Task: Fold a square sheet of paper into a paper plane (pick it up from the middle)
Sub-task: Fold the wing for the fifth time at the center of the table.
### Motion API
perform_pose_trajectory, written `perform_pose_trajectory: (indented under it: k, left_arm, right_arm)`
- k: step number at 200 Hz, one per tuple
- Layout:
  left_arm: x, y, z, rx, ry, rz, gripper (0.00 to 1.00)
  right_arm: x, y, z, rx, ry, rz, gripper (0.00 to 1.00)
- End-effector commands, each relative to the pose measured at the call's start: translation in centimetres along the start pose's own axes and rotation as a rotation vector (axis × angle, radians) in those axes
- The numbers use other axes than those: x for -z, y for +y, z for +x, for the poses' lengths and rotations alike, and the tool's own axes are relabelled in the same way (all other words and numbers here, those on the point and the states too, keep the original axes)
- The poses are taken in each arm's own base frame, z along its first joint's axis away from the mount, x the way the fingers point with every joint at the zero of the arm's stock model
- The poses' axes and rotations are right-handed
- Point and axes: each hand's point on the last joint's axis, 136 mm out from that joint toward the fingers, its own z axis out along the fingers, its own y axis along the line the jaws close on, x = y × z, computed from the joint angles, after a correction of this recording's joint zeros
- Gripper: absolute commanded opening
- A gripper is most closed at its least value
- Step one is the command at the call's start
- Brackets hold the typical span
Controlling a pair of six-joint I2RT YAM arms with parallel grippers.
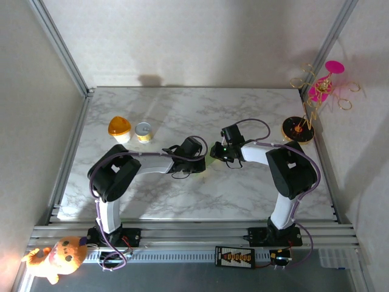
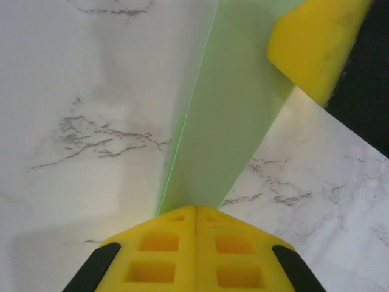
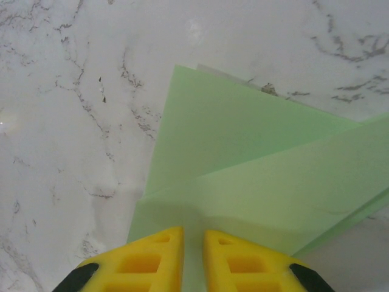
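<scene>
Paper first: green paper (image 3: 255,158) lies in the middle of the counter (image 1: 243,194), right btw. the 2 arms. It is folded, w/ 1 flap on top of another & a slanted edge across it. From the top, just a tiny green bit peeks out where the arms meet.

Left hand (image 2: 196,210) is closed tight, its 2 yellow fingers pressed side by side. Paper comes straight out from the tips like a long green strip, so it looks pinched there. The strip runs up to a yellow finger (image 2: 307,42) of the other hand at its far end.

Right hand (image 3: 193,234) is narrow but not fully closed. A thin gap shows btw. its fingers, & green shows in that gap. Paper lies under the tips; can't tell if they touch it.

Other stuff is well apart from the paper. Cup w/ orange lid (image 1: 120,129) & small tin (image 1: 143,131) sit side by side at the back left. Pink & gold stand (image 1: 320,90) is at the back right. Orange soft toy (image 1: 58,258) sits near the left arm's base, off the counter.
</scene>
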Motion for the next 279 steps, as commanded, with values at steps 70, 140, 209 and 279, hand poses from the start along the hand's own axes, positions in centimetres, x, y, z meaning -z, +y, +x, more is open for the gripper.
perform_pose_trajectory:
  k: [70, 140, 209, 279]
  left_arm:
    - [-1.2, -1.2, -2.4, 0.029, -0.057, 0.01, 0.0]
    - [-2.2, 3.0, 0.1, 0.043, 0.005, -0.137, 0.0]
    - [-2.2, 5.7, 2.8, 0.057, 0.066, -0.194, 0.0]
    - [-2.4, 5.0, 2.5, 0.048, 0.069, -0.172, 0.0]
  right_arm:
    - [-1.0, -1.7, 2.1, -0.031, 0.063, -0.037, 0.13]
    - [-0.3, -2.3, 0.7, 0.01, 0.019, -0.068, 0.09]
    - [0.4, -7.1, -4.4, -0.078, -0.087, -0.041, 0.09]
    - [4.2, -7.2, -9.5, -0.028, -0.239, 0.036, 0.1]
